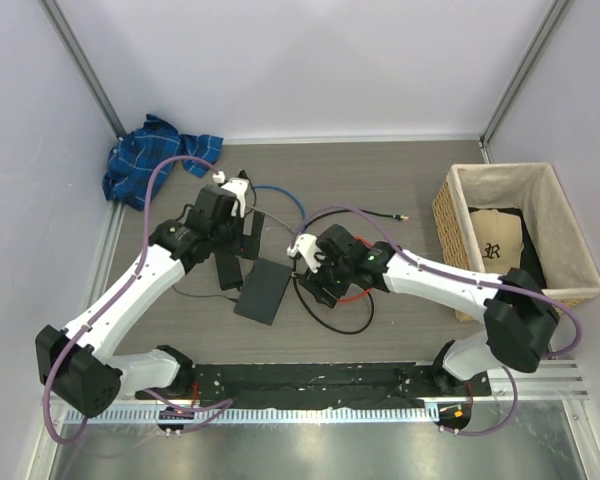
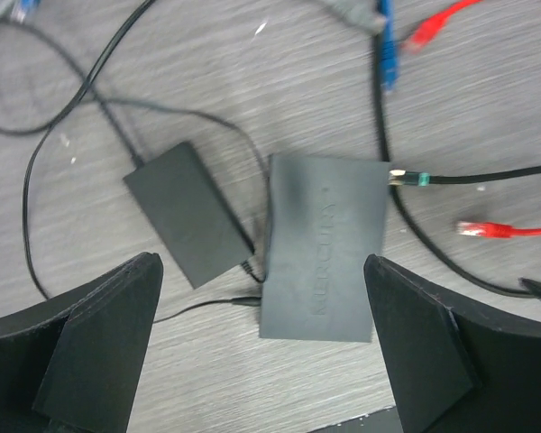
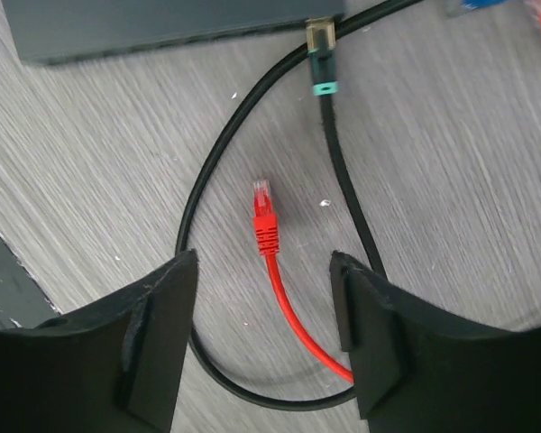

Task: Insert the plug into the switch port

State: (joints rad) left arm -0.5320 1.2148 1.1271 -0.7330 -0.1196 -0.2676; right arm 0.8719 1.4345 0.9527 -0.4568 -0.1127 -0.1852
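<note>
**Insertion, closing stage.** The gold-tipped black plug with a teal band meets the switch port on the edge of the flat, dark grey rectangular box. It looks entered, but how deep cannot be told. The 2 grippers hold nothing: the left gripper gapes wide above the box, and the right gripper stands parted astride a loose red cable. Next, probably: check seating. If shallow, regrip behind the band and press straight in.
</note>
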